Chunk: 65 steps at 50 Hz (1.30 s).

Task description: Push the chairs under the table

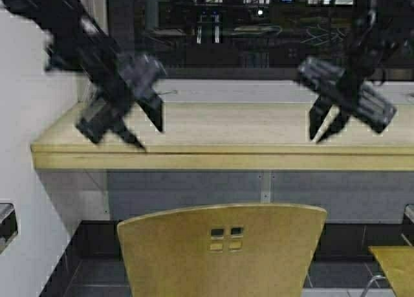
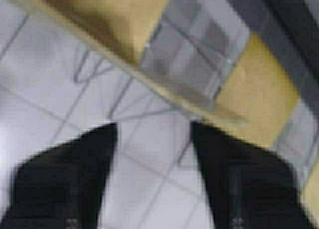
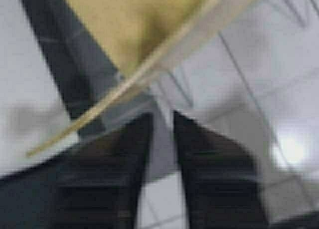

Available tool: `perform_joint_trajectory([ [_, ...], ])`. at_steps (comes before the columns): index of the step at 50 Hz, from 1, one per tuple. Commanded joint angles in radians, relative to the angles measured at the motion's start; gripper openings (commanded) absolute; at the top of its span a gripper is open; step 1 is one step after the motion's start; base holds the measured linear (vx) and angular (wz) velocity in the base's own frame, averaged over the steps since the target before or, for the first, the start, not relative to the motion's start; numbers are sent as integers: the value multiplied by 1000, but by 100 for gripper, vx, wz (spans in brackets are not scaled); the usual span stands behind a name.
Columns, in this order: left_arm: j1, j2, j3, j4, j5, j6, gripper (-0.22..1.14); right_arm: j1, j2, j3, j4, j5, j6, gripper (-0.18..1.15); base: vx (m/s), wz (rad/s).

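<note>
A tan-yellow chair (image 1: 223, 252) stands in the near centre, its curved back with square cut-outs facing me, short of the table (image 1: 220, 156). A second chair (image 1: 396, 264) shows only a corner at the lower right. Both arms hang above the chair back, in front of the table's thick front edge. My left gripper (image 1: 151, 137) is open and empty; in the left wrist view (image 2: 152, 126) its fingers stand wide apart above the chair's top edge (image 2: 194, 97). My right gripper (image 1: 317, 140) is open by a narrow gap (image 3: 162, 114) near the chair's back edge (image 3: 149, 64), holding nothing.
A white wall (image 1: 26, 116) closes the left side right up to the table end. Dark glass (image 1: 259, 25) runs behind the table. Grey panels (image 1: 194, 193) back the space under the top. White floor tiles (image 2: 45, 79) and thin chrome legs (image 2: 84, 69) lie below.
</note>
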Motion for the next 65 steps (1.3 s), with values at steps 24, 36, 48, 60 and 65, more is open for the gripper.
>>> perform_joint_trajectory([
  [24, -43, 221, -72, -216, -132, -218, 90, 26, 267, -149, 454, -37, 78, 89, 2, 1],
  [36, -43, 327, -166, -255, -147, -250, 90, 26, 374, -255, 469, -34, 69, 89, -1, 0],
  [48, -43, 396, -209, -259, -152, -270, 90, 25, 460, -308, 469, -34, 64, 89, 0, 0],
  [60, -28, 479, -281, -261, -152, -273, 90, 25, 543, -402, 468, -34, 46, 89, 0, 0],
  [65, -5, 520, -321, -261, -156, -275, 90, 18, 577, -434, 468, -35, 43, 89, 0, 0],
])
